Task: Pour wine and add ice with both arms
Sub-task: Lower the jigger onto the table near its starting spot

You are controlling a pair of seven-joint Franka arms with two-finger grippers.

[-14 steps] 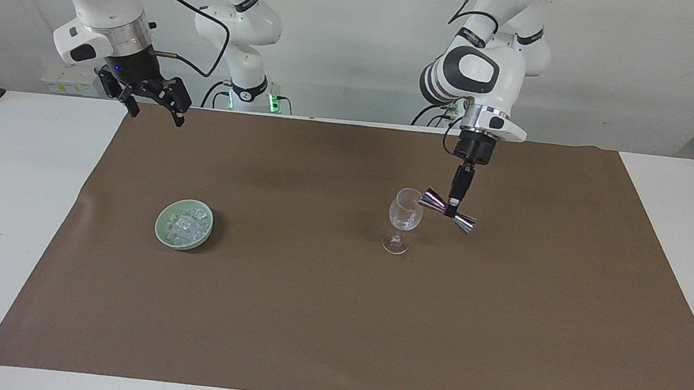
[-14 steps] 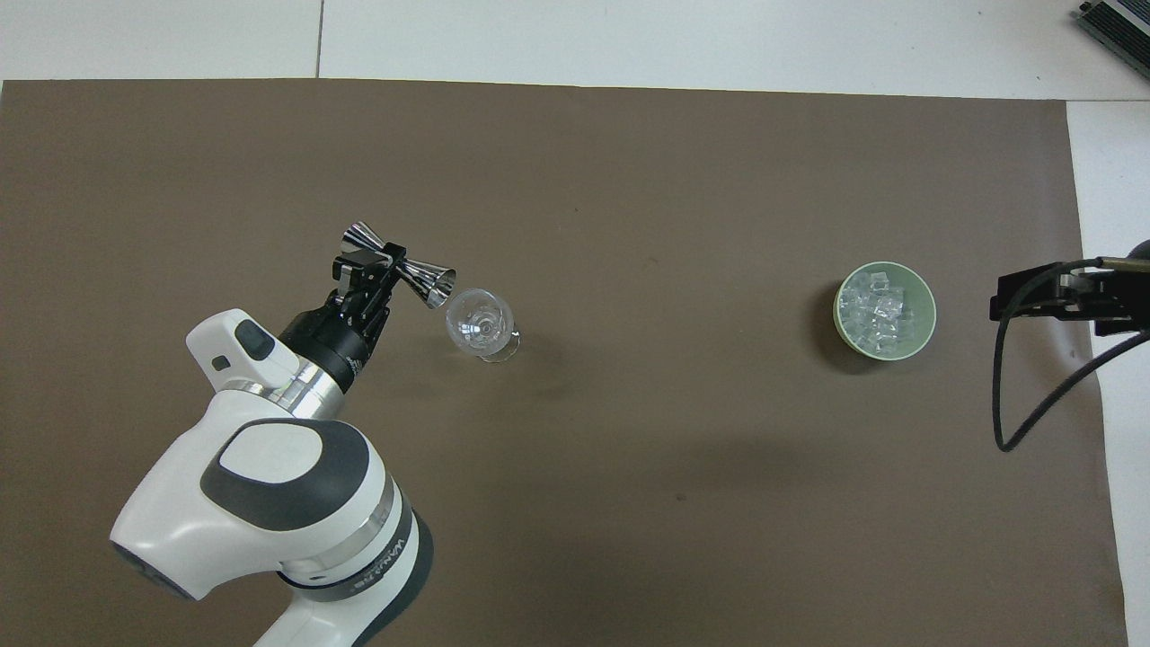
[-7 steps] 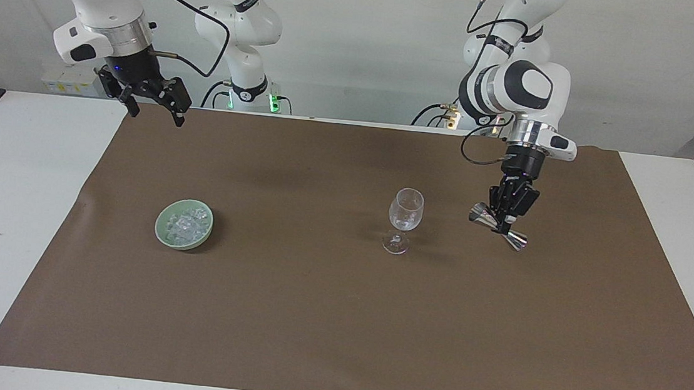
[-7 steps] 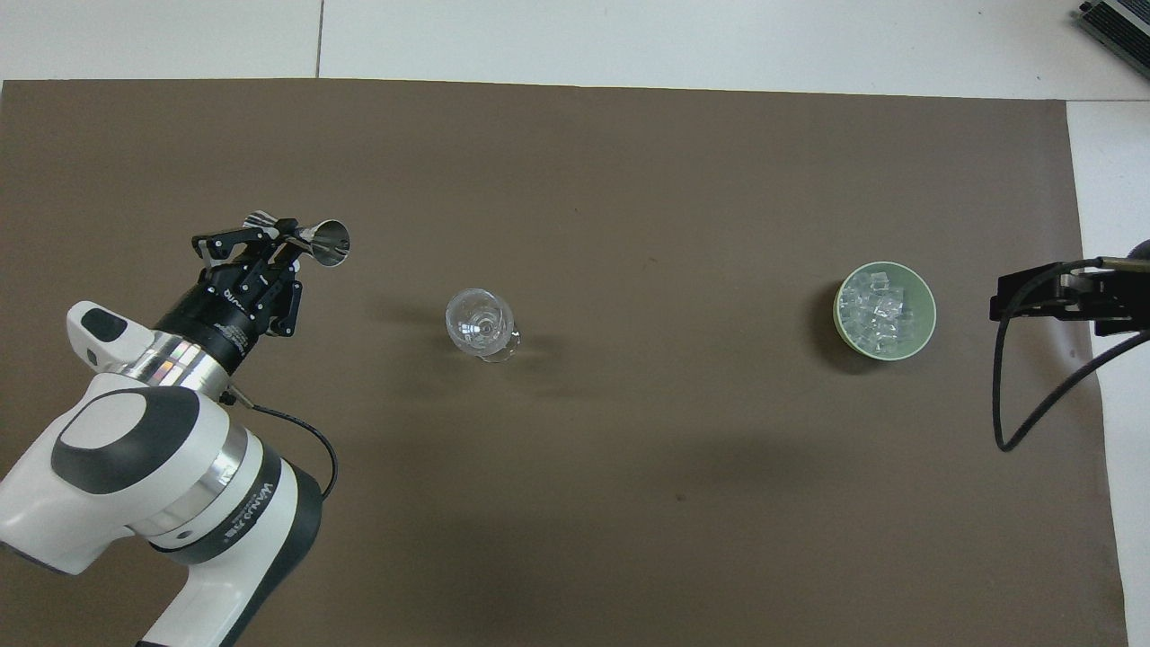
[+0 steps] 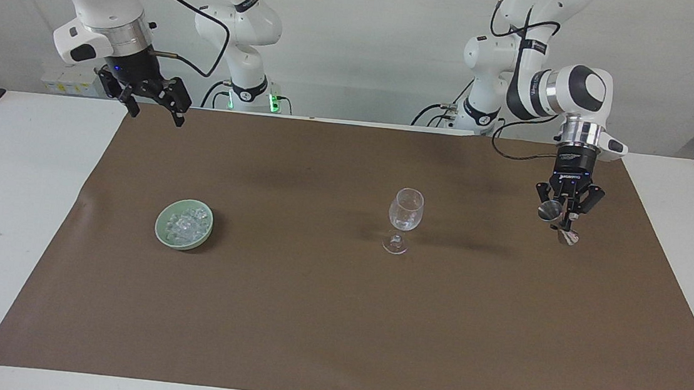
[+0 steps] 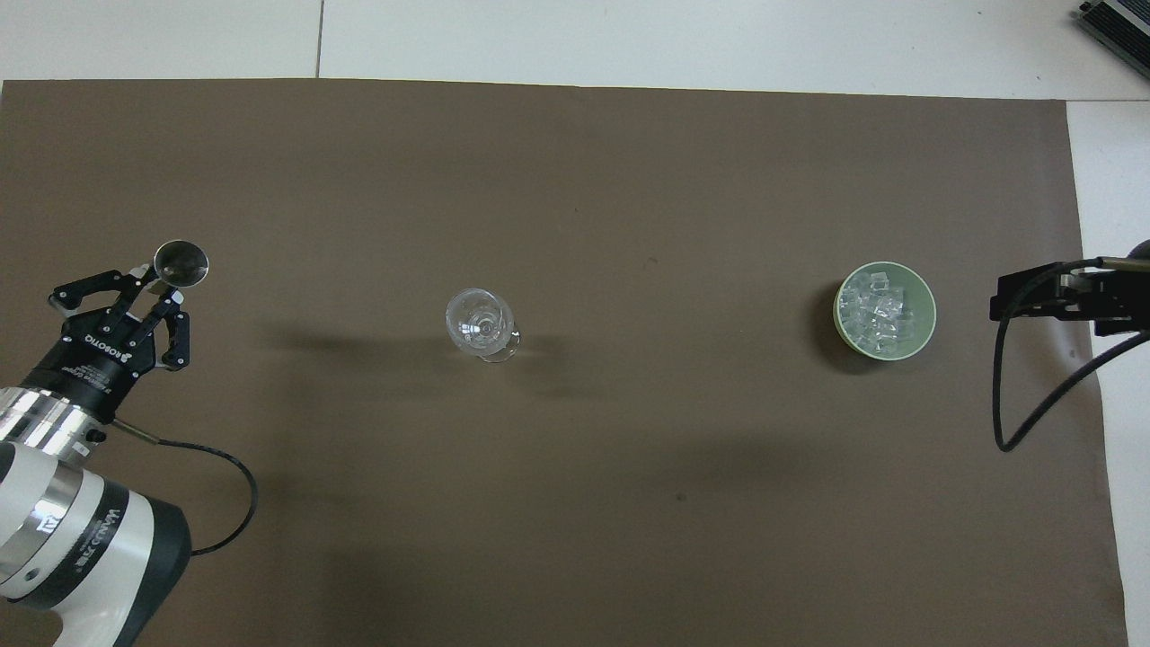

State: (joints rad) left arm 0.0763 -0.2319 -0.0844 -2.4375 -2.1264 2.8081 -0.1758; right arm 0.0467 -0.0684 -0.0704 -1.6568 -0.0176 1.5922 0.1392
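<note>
A white bench [image 5: 1, 202] carries a wide brown paper mat [image 5: 336, 320]. Near the middle of the mat a clear stemmed wine glass [image 5: 403, 220] stands upright on its foot; from overhead its round bowl [image 6: 480, 322] reads as a pale ring. Whether it holds any liquid cannot be told.

Toward the right arm's end of the mat, well apart from the glass, sits a small pale green round bowl [image 5: 184, 224]. The ice [image 5: 185, 223], a heap of small clear whitish cubes, lies inside the bowl [image 6: 886, 311] and fills most of it [image 6: 879, 309].

The left gripper [image 5: 562, 221] hangs in the air over the mat toward the left arm's end, well apart from the glass. Its fingers are closed on the narrow waist of a shiny silver double-cone metal jigger [image 5: 559, 221], which is tilted, one cup mouth turned up toward the camera and the other pointing down. Overhead, the same gripper [image 6: 162, 286] shows its outer links splayed, with the jigger's open round mouth [image 6: 181, 263] just past the fingertips.

The right gripper [image 5: 154, 110] waits, raised over the mat's short side edge at the right arm's end, fingers spread open and holding nothing. Overhead only its black tip [image 6: 1033, 295] and a looping black cable [image 6: 1006, 395] enter, beside the bowl.
</note>
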